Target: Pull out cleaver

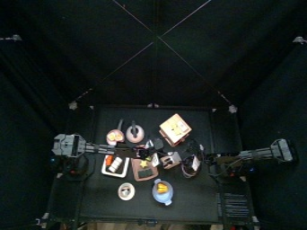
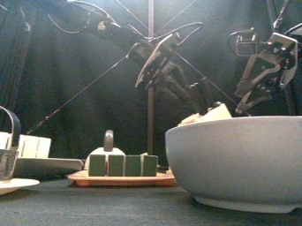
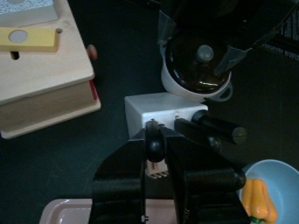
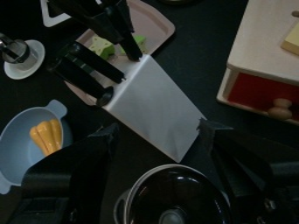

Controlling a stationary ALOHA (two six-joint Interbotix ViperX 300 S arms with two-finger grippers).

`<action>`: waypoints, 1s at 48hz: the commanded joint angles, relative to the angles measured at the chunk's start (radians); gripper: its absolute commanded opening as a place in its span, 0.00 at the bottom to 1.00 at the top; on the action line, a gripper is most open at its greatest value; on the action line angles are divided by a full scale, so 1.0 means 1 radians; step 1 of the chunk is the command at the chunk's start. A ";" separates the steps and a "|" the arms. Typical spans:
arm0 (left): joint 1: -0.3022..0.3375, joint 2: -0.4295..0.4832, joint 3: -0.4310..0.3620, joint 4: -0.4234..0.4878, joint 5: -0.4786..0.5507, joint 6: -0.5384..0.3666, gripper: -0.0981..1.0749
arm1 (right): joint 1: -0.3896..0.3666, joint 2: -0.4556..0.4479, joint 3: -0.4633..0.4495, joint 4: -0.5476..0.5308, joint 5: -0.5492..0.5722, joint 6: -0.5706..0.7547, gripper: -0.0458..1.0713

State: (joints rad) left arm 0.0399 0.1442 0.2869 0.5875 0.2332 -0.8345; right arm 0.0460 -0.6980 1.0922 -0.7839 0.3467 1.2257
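The white knife block [image 3: 156, 108] stands in the middle of the table, beside a black lidded pot [image 3: 201, 66]. Several black handles [image 3: 212, 131] stick out of the block. One handle with pale rivets, the cleaver [image 3: 153, 157], lies between the jaws of my left gripper [image 3: 153, 140], which looks shut on it; the blade is hidden inside the block. In the right wrist view the block [image 4: 155, 101] sits between the jaws of my right gripper [image 4: 156, 129], which clamp its two sides. The left gripper [image 4: 117, 26] shows there at the handle end.
A wooden box [image 3: 41, 74] with a yellow piece on top stands by the block. A blue bowl [image 4: 38, 136] with an orange thing and a pink tray [image 4: 149, 26] with green blocks are close. The blue bowl stands at the table's front edge.
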 commanded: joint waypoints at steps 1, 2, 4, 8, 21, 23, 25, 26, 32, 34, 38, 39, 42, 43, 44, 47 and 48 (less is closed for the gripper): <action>0.000 -0.018 -0.032 0.002 0.015 0.002 0.47 | -0.002 -0.002 -0.009 0.000 -0.006 0.002 0.95; -0.002 -0.021 -0.034 0.002 0.023 0.002 0.47 | -0.002 -0.002 -0.009 0.000 -0.006 0.002 0.95; -0.009 -0.029 -0.032 0.005 0.040 0.002 0.47 | 0.000 -0.002 -0.009 0.002 -0.006 0.002 0.95; -0.017 -0.041 -0.032 0.005 0.064 0.003 0.47 | -0.002 -0.002 -0.009 0.006 -0.006 0.002 0.95; -0.031 -0.074 -0.032 0.003 0.080 0.002 0.47 | 0.000 0.000 -0.006 0.011 -0.006 0.002 0.95; -0.031 -0.078 -0.034 0.003 0.080 0.002 0.47 | 0.000 -0.002 -0.005 0.012 -0.006 0.002 0.95; -0.031 -0.080 -0.037 0.003 0.081 0.002 0.47 | 0.000 -0.002 -0.005 0.012 -0.006 0.002 0.95; -0.031 -0.080 -0.037 0.002 0.081 0.002 0.47 | 0.000 0.000 -0.003 0.012 -0.006 0.002 0.95; -0.031 -0.092 -0.040 0.005 0.081 0.002 0.47 | 0.000 -0.002 -0.003 0.017 -0.006 0.002 0.95; -0.031 -0.097 -0.038 0.005 0.081 0.002 0.47 | 0.000 0.000 -0.003 0.017 -0.006 0.000 0.95; -0.031 -0.107 -0.035 0.003 0.083 0.002 0.47 | 0.000 0.000 -0.003 0.017 -0.006 0.002 0.95; -0.031 -0.110 -0.035 0.002 0.081 0.002 0.47 | 0.002 0.000 -0.003 0.017 -0.006 0.000 0.95; -0.031 -0.115 -0.032 0.003 0.086 0.002 0.47 | 0.002 -0.002 -0.003 0.017 -0.006 0.002 0.95; -0.032 -0.115 -0.032 0.005 0.089 0.003 0.47 | 0.002 -0.002 -0.002 0.017 -0.006 0.000 0.95; -0.031 -0.115 -0.034 0.005 0.089 0.003 0.47 | 0.003 -0.002 -0.003 0.017 -0.006 0.002 0.95; -0.029 -0.107 -0.037 0.005 0.087 0.002 0.47 | 0.003 -0.002 -0.003 0.017 -0.006 0.002 0.95; -0.026 -0.104 -0.038 0.005 0.084 0.002 0.47 | 0.003 -0.002 -0.003 0.017 -0.006 0.000 0.95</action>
State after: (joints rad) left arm 0.0092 0.0644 0.2838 0.5875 0.3237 -0.8314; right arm 0.0476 -0.6964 1.0999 -0.7670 0.3467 1.2257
